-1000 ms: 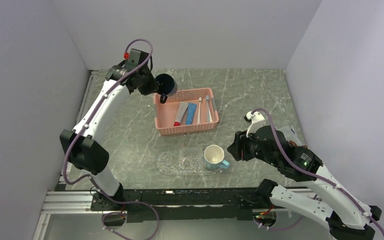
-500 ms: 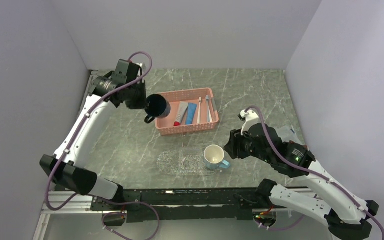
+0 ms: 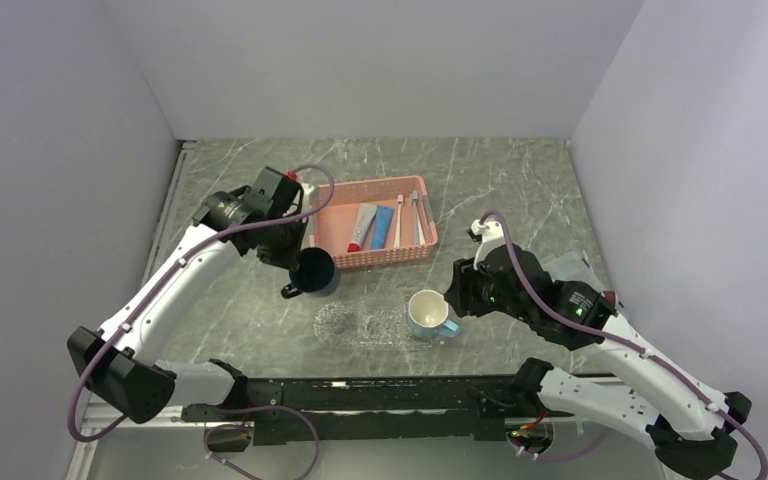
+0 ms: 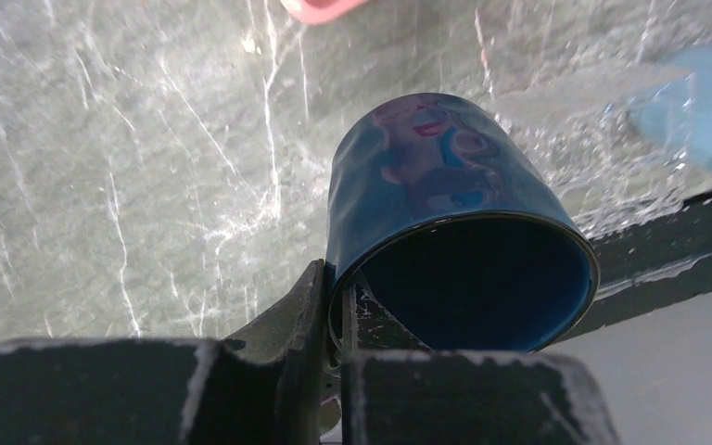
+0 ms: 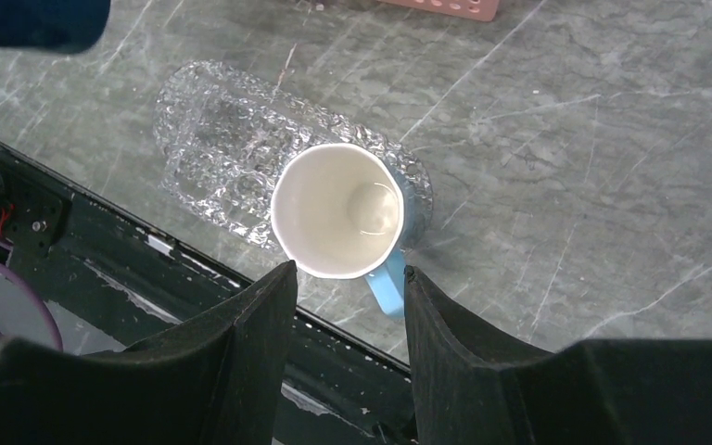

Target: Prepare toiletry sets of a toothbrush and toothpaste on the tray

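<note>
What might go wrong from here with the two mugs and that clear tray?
1. The left pincer grips the dark blue mug only by a thin pinch on its rim, close beside the tray. The mug may twist or slip and land on the tray.
2. The light mug stands at one end of the tray, with the open right pincer above it. A misjudged descent might tip the mug or shove the tray.

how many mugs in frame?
2. Dark blue printed mug, tilted, its rim gripped in the left jaws, near the left end of the clear oval plastic tray. Light blue mug, white inside, stands upright on that tray's right end. None look hidden.
</note>
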Robot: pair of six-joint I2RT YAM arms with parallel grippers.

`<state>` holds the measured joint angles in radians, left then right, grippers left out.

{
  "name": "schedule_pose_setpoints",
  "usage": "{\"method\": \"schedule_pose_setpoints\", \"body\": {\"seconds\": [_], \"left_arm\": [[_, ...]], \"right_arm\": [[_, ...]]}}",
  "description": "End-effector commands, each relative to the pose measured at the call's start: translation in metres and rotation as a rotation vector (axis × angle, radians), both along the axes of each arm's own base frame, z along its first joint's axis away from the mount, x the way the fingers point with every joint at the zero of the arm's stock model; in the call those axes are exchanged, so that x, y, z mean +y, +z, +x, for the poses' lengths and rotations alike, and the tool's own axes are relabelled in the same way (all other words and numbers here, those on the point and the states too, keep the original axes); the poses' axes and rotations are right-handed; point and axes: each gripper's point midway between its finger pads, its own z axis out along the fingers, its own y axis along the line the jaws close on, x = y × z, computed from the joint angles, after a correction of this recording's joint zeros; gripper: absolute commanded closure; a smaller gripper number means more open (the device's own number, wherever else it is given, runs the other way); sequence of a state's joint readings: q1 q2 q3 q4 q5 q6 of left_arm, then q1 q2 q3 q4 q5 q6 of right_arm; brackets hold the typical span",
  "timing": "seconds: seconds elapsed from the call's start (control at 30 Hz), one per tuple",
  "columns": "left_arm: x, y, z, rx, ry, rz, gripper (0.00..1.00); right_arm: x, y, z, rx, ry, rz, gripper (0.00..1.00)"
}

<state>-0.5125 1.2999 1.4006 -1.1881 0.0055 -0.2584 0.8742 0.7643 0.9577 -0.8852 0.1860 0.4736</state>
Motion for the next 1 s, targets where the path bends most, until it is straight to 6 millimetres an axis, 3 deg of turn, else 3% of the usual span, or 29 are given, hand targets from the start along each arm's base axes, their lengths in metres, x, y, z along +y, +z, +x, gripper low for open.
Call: {"method": "schedule_pose_setpoints", "body": {"seconds": [0.0,0.13,0.37,0.97], "left_arm": [[-0.006,-0.006,-0.008,-0.034,-0.067,-0.042,1.00],[-0.004,-0.030,-0.020,0.022,-0.092,-0.026,1.00],[-0.018,-0.058,-0.033,0.081,-0.149,-0.060,1.00],[-0.031,-0.095,-0.036,0.150,-0.184,-0.014,1.00]], "right_arm": [[0.001,0.004,0.004,-0.017,-0.035,0.031,0.52],[0.003,-0.003,0.003,0.001,-0.041,0.039,0.52],[0.004,-0.012,0.006,0.013,-0.062,0.031,0.52],[0.008,-0.018,0.006,0.034,-0.065,0.046,0.52]]}}
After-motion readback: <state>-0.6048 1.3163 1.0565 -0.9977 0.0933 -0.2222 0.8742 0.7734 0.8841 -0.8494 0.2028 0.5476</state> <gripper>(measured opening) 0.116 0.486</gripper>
